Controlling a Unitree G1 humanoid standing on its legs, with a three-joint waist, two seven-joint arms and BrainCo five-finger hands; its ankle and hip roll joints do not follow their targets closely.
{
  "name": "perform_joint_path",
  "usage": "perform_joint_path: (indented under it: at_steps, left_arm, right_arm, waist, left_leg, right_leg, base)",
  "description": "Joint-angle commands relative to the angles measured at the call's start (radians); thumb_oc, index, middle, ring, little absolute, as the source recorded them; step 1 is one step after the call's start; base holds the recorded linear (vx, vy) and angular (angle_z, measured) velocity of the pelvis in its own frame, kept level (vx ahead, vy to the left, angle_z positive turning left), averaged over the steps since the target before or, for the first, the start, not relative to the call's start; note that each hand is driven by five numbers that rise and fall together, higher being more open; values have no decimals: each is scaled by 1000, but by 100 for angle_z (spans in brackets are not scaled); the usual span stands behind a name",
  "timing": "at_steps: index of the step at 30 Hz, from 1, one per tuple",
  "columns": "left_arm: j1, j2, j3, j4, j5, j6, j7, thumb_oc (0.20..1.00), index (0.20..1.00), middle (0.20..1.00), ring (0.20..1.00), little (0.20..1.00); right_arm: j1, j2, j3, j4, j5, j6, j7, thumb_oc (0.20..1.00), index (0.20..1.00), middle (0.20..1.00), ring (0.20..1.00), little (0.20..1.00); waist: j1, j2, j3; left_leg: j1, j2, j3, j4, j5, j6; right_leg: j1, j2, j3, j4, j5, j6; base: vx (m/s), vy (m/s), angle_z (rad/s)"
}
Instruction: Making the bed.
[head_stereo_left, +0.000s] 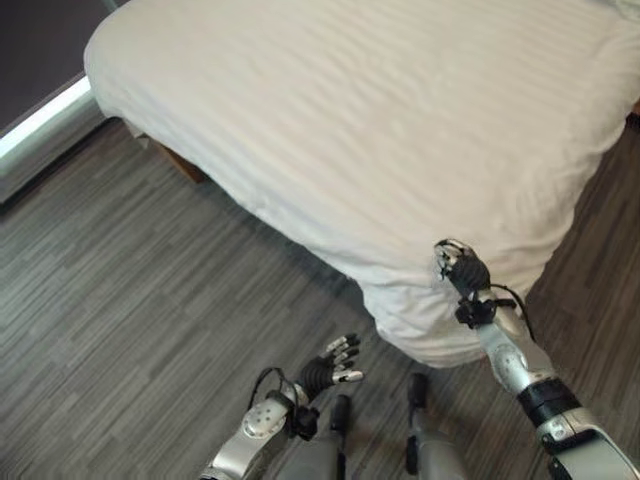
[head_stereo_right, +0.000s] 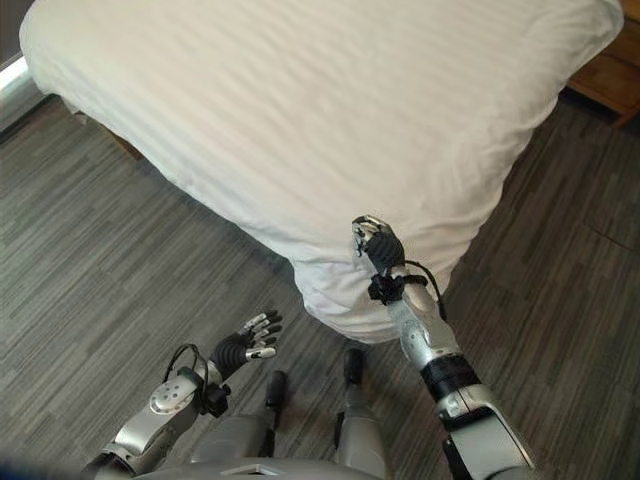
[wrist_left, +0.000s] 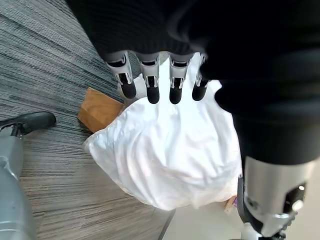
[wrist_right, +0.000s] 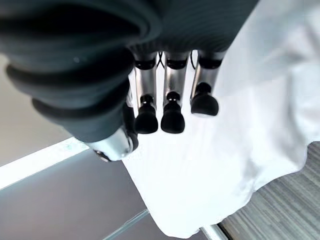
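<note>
Silver-grey arms with rounded metal joints and black bands. Left hand (head_stereo_left: 335, 362) and right hand (head_stereo_left: 460, 266): silver fingers (wrist_left: 150, 82), dark rounded tips, dark ribbed cover over back and wrist. Thin black cables at both wrists.

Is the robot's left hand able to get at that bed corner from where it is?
Probably yes: the left hand hangs open over bare floor beside the duvet corner, nothing between them.
</note>
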Motion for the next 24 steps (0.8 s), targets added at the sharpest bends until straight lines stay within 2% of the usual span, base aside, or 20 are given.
perform_joint_path:
  at_steps: [1, 5, 13, 18, 22, 23, 24]
  left_arm:
    - [-31, -11, -23, -40, -37, -56, -6, 1000, 1000, 1000, 1000, 1000]
    - [-40, -27, -23, -25, -22, -62, -1, 1000, 1000, 1000, 1000, 1000]
    - [-50, -35, -22, -15, -13, -69, 3, 1000, 1000, 1000, 1000, 1000]
    - [-56, -35, -29, -3, -24, -67, 7, 1000, 1000, 1000, 1000, 1000]
    - [-55, -30, -36, -2, -38, -54, 2, 1000, 1000, 1000, 1000, 1000]
    - [-60, -34, -43, -3, -36, -48, -6, 1000, 1000, 1000, 1000, 1000]
    - [-60, -34, -43, -3, -36, -48, -6, 1000, 1000, 1000, 1000, 1000]
  right_arm:
    - [-64, 6, 43, -59, 58, -23, 32, 200, 200, 200, 200, 200]
    - [-42, 20, 98, -86, 39, -2, 63, 200, 200, 200, 200, 200]
    - [-10, 51, 91, -1, 38, 12, 71, 200, 200, 200, 200, 200]
    - [-47, 57, 3, 191, 52, 5, 14, 200, 200, 200, 200, 200]
    - [-112, 11, -63, 432, -6, 25, -28, 200, 200, 200, 200, 200]
    - [-125, -10, -88, 556, -33, 42, -26, 200, 200, 200, 200, 200]
    - [-125, -10, -88, 556, -32, 41, -26, 200, 200, 200, 200, 200]
  waist:
    - [30, 19, 17]
    - [33, 16, 22]
    - [33, 27, 33]
    - [42, 45, 44]
    - [61, 65, 47]
    - [70, 76, 50]
    - [70, 76, 50]
  left_leg:
    - [-53, 1, -56, -4, 46, -5]
    - [-58, 4, -56, -4, 48, -8]
    - [-67, 4, -70, -4, 52, -9]
    - [-86, 1, -82, -4, 58, -11]
    - [-113, -5, -88, -4, 65, -11]
    - [-123, -5, -89, -4, 67, -10]
    - [-123, -5, -89, -4, 67, -10]
  right_leg:
    - [33, 2, -37, 11, 3, 55]
    - [30, 6, -36, 11, 0, 53]
    - [28, 6, -44, 11, -8, 48]
    - [13, 4, -47, 11, -6, 44]
    - [-11, 2, -50, 11, -2, 43]
    - [-22, 3, -51, 11, 0, 43]
    - [-22, 3, -51, 11, 0, 43]
  base:
    - [1, -4, 6]
    - [0, 0, 0]
    - [1, -2, 0]
    - [-8, -13, 11]
    - [-5, -5, 3]
    - [0, -10, 7]
    - [0, -4, 9]
